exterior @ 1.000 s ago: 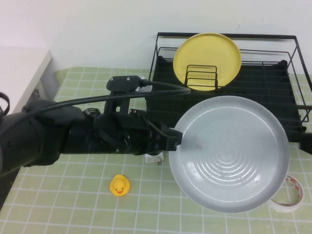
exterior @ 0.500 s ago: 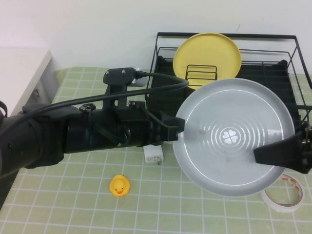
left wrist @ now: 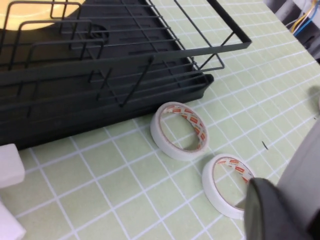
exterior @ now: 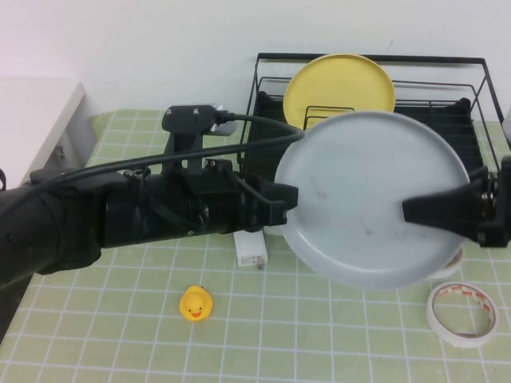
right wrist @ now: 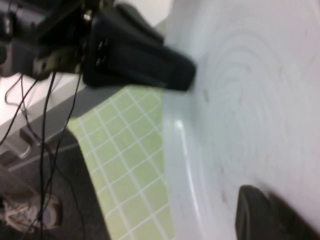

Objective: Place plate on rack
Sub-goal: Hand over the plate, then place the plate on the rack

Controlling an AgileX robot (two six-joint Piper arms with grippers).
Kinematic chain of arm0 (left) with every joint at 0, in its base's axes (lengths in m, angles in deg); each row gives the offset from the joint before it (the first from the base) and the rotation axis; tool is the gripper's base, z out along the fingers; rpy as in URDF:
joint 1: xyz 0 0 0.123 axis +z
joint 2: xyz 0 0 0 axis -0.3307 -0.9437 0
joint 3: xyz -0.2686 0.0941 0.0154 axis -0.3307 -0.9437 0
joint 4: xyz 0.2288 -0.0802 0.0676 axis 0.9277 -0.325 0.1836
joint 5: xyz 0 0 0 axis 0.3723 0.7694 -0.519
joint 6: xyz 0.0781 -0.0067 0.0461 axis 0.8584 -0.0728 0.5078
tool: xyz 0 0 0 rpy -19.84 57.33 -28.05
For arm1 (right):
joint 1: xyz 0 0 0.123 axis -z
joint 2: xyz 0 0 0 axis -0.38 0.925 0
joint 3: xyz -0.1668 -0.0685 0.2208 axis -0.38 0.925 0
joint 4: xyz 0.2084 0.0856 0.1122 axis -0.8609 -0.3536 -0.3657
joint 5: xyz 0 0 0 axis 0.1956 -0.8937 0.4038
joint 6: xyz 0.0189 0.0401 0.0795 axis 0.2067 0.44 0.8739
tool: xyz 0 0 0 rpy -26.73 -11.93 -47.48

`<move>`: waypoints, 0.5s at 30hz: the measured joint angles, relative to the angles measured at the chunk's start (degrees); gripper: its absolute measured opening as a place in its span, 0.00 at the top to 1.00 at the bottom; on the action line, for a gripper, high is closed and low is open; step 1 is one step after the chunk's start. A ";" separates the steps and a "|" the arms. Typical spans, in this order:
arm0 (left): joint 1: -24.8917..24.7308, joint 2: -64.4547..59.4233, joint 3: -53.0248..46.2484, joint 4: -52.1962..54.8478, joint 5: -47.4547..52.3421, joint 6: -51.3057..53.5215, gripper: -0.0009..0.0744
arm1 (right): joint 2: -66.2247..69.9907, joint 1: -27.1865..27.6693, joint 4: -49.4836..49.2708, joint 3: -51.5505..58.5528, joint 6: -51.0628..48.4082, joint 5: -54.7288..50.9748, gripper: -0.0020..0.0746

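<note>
The pale grey-blue plate (exterior: 359, 183) hangs in the air in front of the black wire rack (exterior: 367, 57), its far edge over the rack's front. My left gripper (exterior: 289, 199) is shut on the plate's left rim. My right gripper (exterior: 415, 209) reaches in from the right and is closing on the right rim, one finger lying across the plate's top face. The right wrist view shows the plate (right wrist: 250, 75) with the left gripper (right wrist: 150, 65) on its rim. In the left wrist view the plate (left wrist: 305, 170) fills one corner and the rack (left wrist: 125, 75) stands beyond.
A yellow plate (exterior: 339, 84) stands upright in the rack's back left. Two tape rolls (exterior: 461, 313) (left wrist: 180, 131) lie on the green mat at the front right. A rubber duck (exterior: 196, 304) and a white block (exterior: 251, 249) lie under my left arm. A white cabinet (exterior: 32, 120) stands far left.
The plate has risen towards the rack and now hides its ringed inside. My right gripper came in from the right edge and is closing on the plate's right rim. A second tape roll is uncovered.
</note>
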 joint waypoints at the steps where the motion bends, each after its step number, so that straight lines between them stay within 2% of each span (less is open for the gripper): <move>1: 0.34 0.00 0.00 0.00 0.60 0.00 0.86 | 0.47 0.03 -0.13 -0.88 -0.25 0.00 0.76; 6: 3.81 0.65 0.00 0.34 3.37 -2.46 0.47 | 3.41 0.03 2.70 -6.81 -2.89 -0.23 0.79; 8: 6.13 1.43 0.00 2.04 4.78 -4.49 0.35 | 4.92 0.03 5.85 -10.69 -2.84 -0.67 0.79; 10: 8.69 2.52 0.00 4.61 6.39 -6.93 0.30 | 6.85 0.03 9.89 -15.27 -2.28 -1.11 0.79; 12: 11.22 3.92 0.00 7.63 7.20 -10.53 0.31 | 8.82 0.03 13.46 -19.81 -1.44 -1.36 0.79; 15: 15.03 5.98 0.00 13.87 8.29 -16.44 0.44 | 12.35 0.03 16.74 -27.40 -1.19 -1.50 0.79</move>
